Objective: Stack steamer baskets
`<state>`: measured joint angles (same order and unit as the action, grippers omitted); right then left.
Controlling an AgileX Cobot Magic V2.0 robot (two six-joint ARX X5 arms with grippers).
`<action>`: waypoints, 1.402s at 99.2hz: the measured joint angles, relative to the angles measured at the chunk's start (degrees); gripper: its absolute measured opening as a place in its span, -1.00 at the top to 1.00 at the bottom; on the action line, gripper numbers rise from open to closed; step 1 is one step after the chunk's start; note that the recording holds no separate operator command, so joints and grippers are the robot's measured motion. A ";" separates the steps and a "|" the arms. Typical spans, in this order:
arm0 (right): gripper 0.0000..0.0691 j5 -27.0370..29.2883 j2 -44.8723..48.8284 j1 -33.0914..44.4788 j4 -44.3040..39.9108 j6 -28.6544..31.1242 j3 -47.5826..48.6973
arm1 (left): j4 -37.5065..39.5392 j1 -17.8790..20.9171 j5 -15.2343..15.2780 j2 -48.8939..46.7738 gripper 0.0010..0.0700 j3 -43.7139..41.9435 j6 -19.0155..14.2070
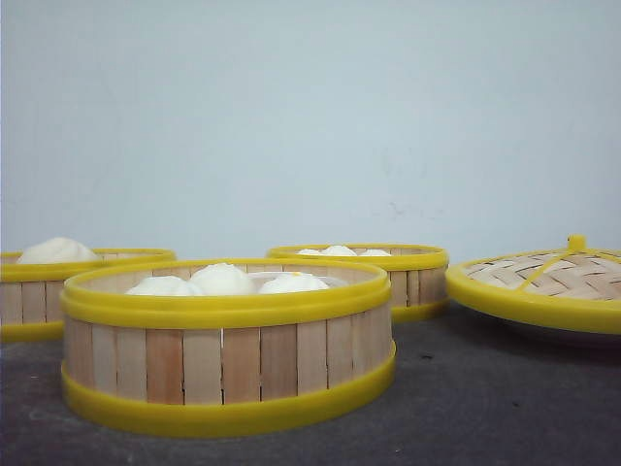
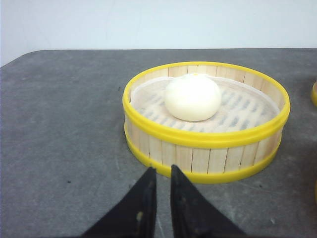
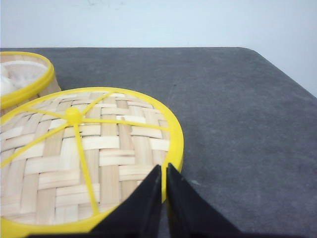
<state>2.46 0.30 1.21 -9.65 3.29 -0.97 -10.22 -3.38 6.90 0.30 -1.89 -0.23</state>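
You will find nothing to read here: no text, label, brand, number or sign shows in any of the three views.

left gripper black, tapered pointed fingers, right gripper alike, matte

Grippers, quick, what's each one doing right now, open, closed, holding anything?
Left gripper: closed, holding nothing, near the one-bun steamer basket.
Right gripper: closed, holding nothing, over the woven lid.
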 joint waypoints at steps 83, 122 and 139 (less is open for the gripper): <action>0.97 -5.31 0.07 0.00 2.62 15.23 -0.92 | -0.07 0.00 0.00 0.02 0.96 -0.28 -14.97; 0.97 -6.08 20.68 0.00 -0.74 16.17 -27.30 | -0.42 0.00 0.02 16.31 0.96 -24.68 -20.11; 0.97 -6.93 34.25 -0.02 -11.45 10.25 -44.72 | -7.10 -0.02 -2.19 30.12 0.96 -40.96 -15.91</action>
<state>-4.47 34.54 1.19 -21.10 13.54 -45.69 -17.32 -3.40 4.71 30.41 -42.85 -16.14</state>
